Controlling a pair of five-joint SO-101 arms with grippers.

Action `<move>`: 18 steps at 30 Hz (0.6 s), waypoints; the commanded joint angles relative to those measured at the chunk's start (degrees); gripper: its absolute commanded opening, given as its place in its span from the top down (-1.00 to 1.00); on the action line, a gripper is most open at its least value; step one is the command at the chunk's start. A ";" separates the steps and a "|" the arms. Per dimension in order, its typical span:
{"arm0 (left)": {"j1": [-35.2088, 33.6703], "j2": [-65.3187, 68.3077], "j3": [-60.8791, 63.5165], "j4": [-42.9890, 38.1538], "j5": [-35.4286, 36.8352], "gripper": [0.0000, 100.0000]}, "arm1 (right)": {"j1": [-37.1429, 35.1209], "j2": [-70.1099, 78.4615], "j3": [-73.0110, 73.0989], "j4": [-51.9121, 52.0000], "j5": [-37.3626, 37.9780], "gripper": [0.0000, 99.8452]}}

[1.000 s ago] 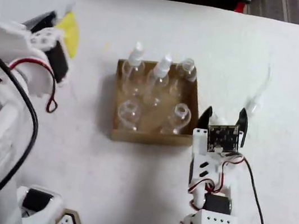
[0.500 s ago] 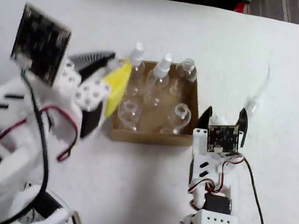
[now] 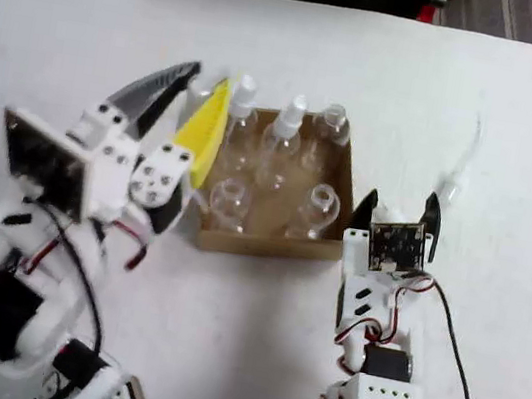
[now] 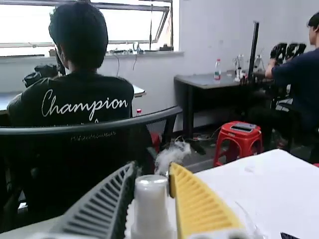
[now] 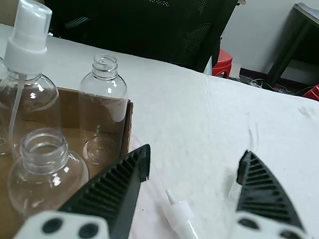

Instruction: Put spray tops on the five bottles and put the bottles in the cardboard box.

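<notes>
Here, left tool (image 4: 151, 172) clenched around half-hidden spray top (image 4: 149, 204), right tool (image 5: 194, 152) released.

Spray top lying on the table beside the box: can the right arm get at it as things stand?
Probably yes: the spray top lies on bare table just ahead of the right gripper, whose fingers stand open, nothing between.

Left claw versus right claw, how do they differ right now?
The left claw is shut on a spray top; the right claw is open and empty. The left claw is grey and yellow; the right claw is black. The left claw sits left of the cardboard box, the right claw right of it. Both are ridged inside.
</notes>
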 commanded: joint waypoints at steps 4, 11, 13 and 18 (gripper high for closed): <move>-0.84 5.23 1.05 -14.59 0.09 0.96 | 0.48 -0.40 0.44 -1.45 0.62 0.48; -0.84 10.68 1.67 -16.62 -0.09 0.96 | 0.48 -0.40 0.44 -1.45 0.62 0.48; -0.84 11.03 2.37 -16.62 -0.18 0.96 | 0.48 -0.40 0.44 -1.45 0.62 0.48; -0.92 11.30 5.63 -17.14 -0.44 0.96 | 0.48 -0.40 0.44 -1.45 0.62 0.48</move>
